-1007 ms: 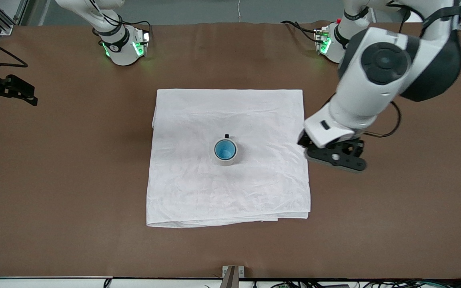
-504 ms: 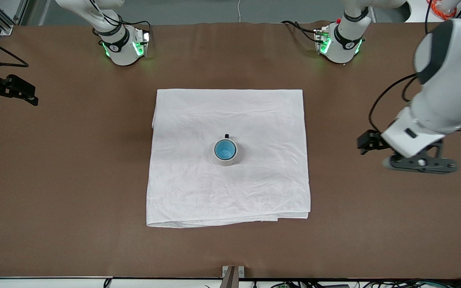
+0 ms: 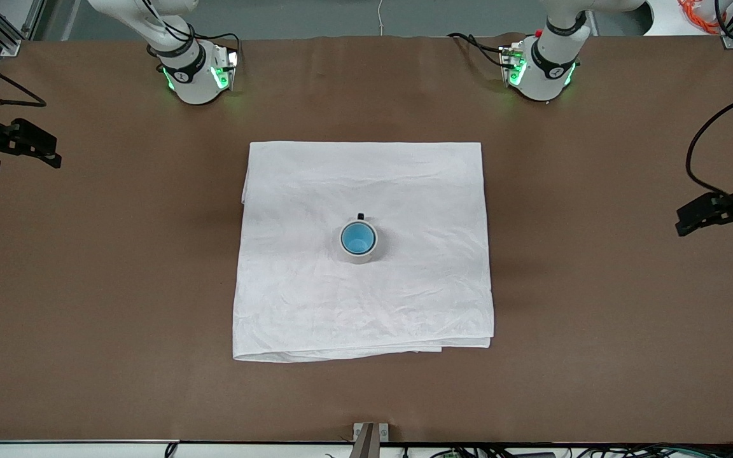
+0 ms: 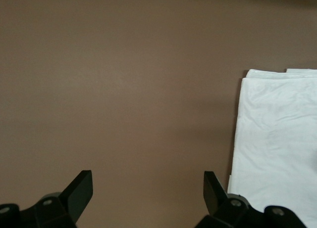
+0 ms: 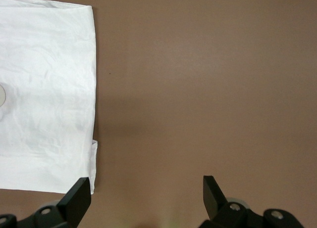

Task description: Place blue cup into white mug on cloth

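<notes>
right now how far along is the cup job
Looks done: the blue cup sits inside the white mug, upright on the cloth. Nothing is in hand: the left claw and right claw are open over bare table. Nothing visible is left.

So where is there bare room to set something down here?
Bare table rings the cloth on every side, widest toward each arm's end. The cloth is open too, except its middle, where the mug holding the blue cup stands.

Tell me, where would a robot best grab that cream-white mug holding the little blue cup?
Probably straight down from above, pinching the cream-white round ceramic mug across its outer wall, clear of its small black handle. It stands upright and the light-blue tapered cup fills its mouth.
</notes>
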### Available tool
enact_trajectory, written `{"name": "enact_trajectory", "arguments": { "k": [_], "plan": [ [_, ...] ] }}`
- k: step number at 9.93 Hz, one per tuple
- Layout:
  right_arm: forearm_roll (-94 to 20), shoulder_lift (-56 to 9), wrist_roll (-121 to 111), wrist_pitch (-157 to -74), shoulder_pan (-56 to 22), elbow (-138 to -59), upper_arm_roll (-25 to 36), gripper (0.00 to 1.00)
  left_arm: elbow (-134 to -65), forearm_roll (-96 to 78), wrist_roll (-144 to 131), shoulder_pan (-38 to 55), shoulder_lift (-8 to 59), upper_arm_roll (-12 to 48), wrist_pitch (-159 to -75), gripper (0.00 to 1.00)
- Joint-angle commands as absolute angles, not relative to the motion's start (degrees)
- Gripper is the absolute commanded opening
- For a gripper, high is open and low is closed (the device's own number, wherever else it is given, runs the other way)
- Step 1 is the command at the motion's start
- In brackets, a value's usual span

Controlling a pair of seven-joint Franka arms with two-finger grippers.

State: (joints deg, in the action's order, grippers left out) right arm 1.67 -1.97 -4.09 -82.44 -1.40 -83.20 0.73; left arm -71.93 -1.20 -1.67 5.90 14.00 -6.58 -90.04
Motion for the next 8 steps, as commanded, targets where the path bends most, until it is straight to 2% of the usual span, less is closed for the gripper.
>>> {"name": "enact_trajectory", "arguments": {
  "k": [1,3,5,8],
  "plan": [
    [1.7,-1.5,-3.4,-82.3,-1.6,-83.4,0.6,1.0,-75.2,-2.1,-1.6,1.5,11.6,-1.5,-90.5,0.99],
    [1.6,-1.5,-3.4,-82.3,-1.6,-83.4,0.6,1.0,-77.9,-0.3,-1.6,-1.2,9.2,2.1,-92.1,0.99],
    [1.6,-1.5,-3.4,-82.3,-1.5,-83.4,0.7,1.0,-86.7,0.4,-1.6,-1.5,3.4,3.0,-98.0,0.99],
    [1.6,-1.5,-3.4,-82.1,-1.5,-83.4,0.6,1.0,-88.5,0.2,-1.8,-1.6,2.4,3.0,-96.0,0.99]
  ]
}}
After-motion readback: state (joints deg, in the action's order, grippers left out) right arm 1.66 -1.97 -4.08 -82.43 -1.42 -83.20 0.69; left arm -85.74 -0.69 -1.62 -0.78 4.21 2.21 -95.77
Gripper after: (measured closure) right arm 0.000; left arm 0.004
